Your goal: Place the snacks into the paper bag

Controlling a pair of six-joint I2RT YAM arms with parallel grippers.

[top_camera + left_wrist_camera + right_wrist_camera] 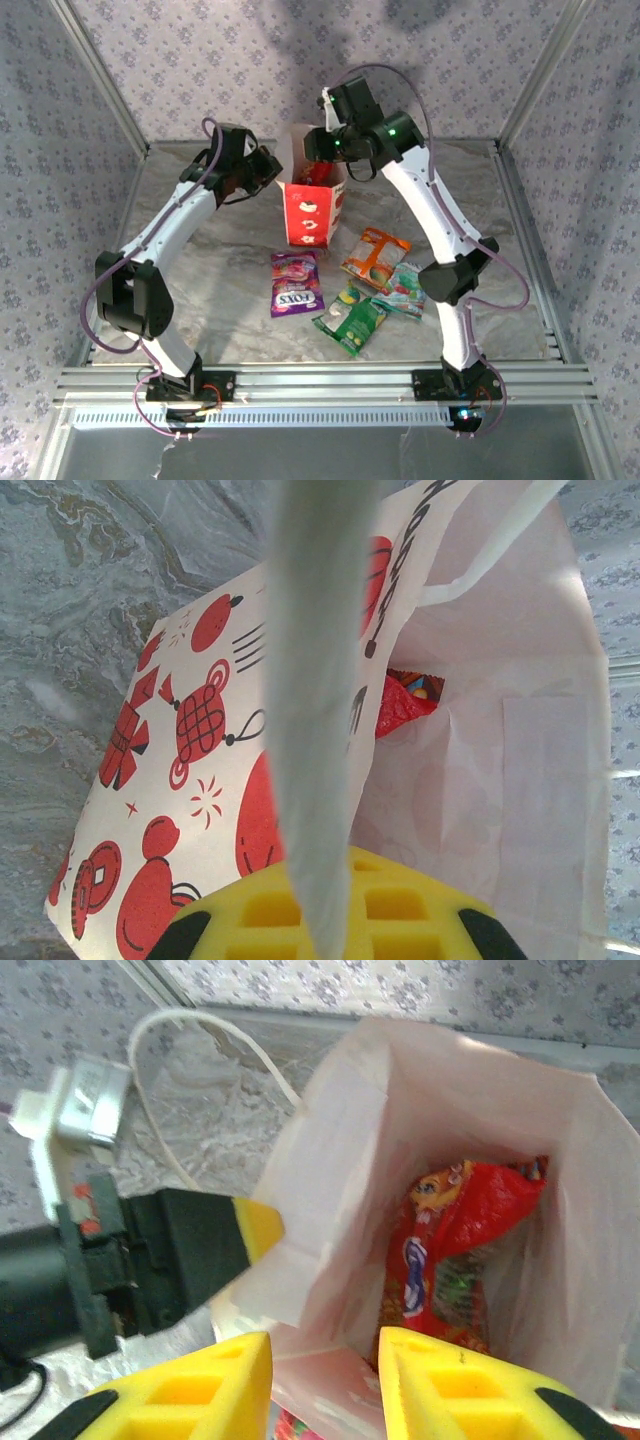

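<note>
Seen from above, the paper bag (308,215) stands upright toward the far edge of the worktop (215,265), about midway along it. The left hand (270,170) is closed on its left rim and the right hand (325,150) hangs over its open mouth, where a red packet (318,173) shows inside. Between the bag and the near edge lie the purple FOX'S packet (296,283) and, clustered just to its right, the orange packet (375,258), teal packet (406,290) and green packet (350,318). In the left wrist view the bag's wall (315,730) runs edge-on between that hand's yellow pads (430,895), which are pressed together on it, with the red packet (405,702) down inside. The right wrist view looks into the bag (340,1210). The right hand (322,1350) has its fingers apart and empty just above the near rim, the red packet (455,1260) lies below them, and the left hand (258,1228) pinches the rim at the left.
</note>
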